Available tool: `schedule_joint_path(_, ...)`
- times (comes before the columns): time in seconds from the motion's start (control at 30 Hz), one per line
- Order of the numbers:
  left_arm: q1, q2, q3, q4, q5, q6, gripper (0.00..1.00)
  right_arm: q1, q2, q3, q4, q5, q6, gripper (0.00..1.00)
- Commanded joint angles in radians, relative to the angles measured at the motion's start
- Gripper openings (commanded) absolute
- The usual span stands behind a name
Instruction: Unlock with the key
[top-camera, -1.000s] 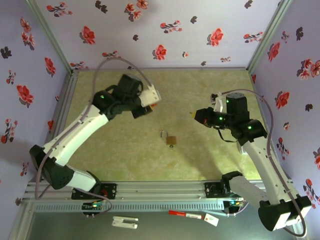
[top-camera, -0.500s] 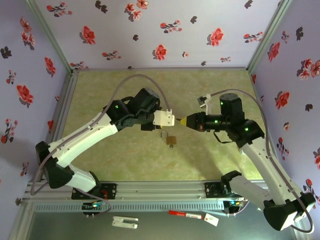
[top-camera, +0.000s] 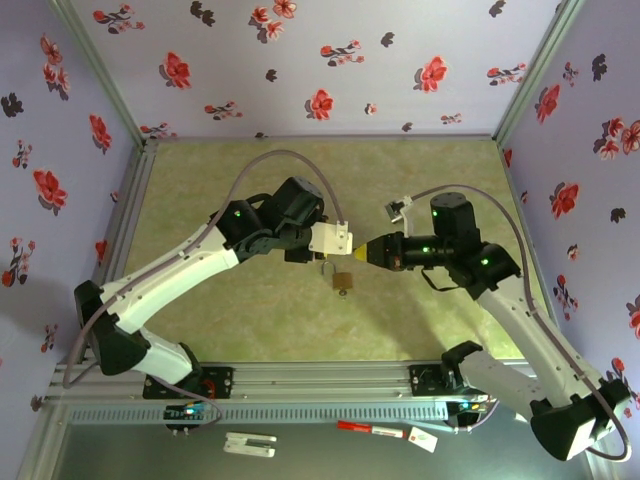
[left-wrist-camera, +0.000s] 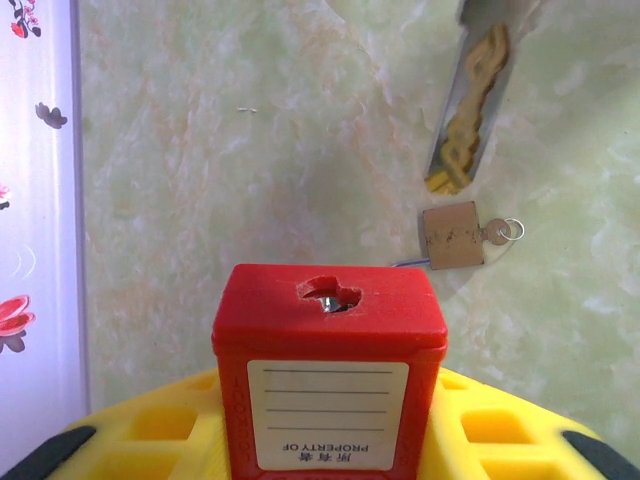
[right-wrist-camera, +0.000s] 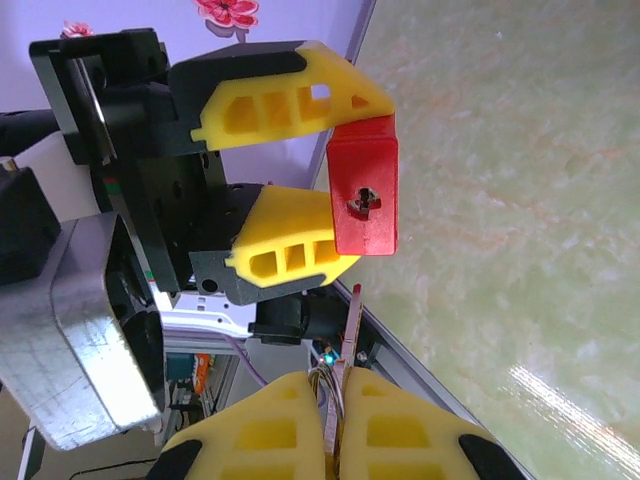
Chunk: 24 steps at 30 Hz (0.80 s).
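Your left gripper (right-wrist-camera: 340, 175) has its jaws clamped on the red padlock (left-wrist-camera: 328, 380), keyhole (right-wrist-camera: 362, 200) turned toward your right gripper (right-wrist-camera: 333, 400). Your right gripper's jaws are pressed together on the key (right-wrist-camera: 352, 320), tip near the keyhole but apart from it. They meet above the middle of the green marbled table (top-camera: 250, 310), where a brass padlock (top-camera: 342, 279) lies flat nearby; lilac walls (top-camera: 300, 60) with red flowers enclose three sides

my bench (top-camera: 220, 300) | pale green marbled top | on it, near the middle | I see one small brass padlock (top-camera: 342, 279) | lying flat
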Motion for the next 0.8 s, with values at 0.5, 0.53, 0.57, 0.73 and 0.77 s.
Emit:
schedule_joint_path(0.5,-0.025,0.009,0.019,-0.006,0.069,-0.023,0.00,0.007,-0.001,-0.064,0.170,0.010,0.064,0.00)
schedule_joint_path(0.53,-0.026,0.009,0.020,-0.005,0.069,-0.023,0.00,0.007,0.001,-0.065,0.172,0.009,0.065,0.00)
schedule_joint_path(0.57,-0.026,0.010,0.020,-0.004,0.069,-0.025,0.00,0.007,0.006,-0.065,0.174,0.004,0.065,0.00)
schedule_joint_path(0.73,-0.026,0.009,0.021,-0.002,0.066,-0.025,0.00,0.007,0.008,-0.074,0.197,-0.011,0.081,0.00)
schedule_joint_path(0.77,-0.026,0.010,0.020,-0.001,0.066,-0.026,0.00,0.007,0.007,-0.076,0.201,-0.013,0.083,0.00)
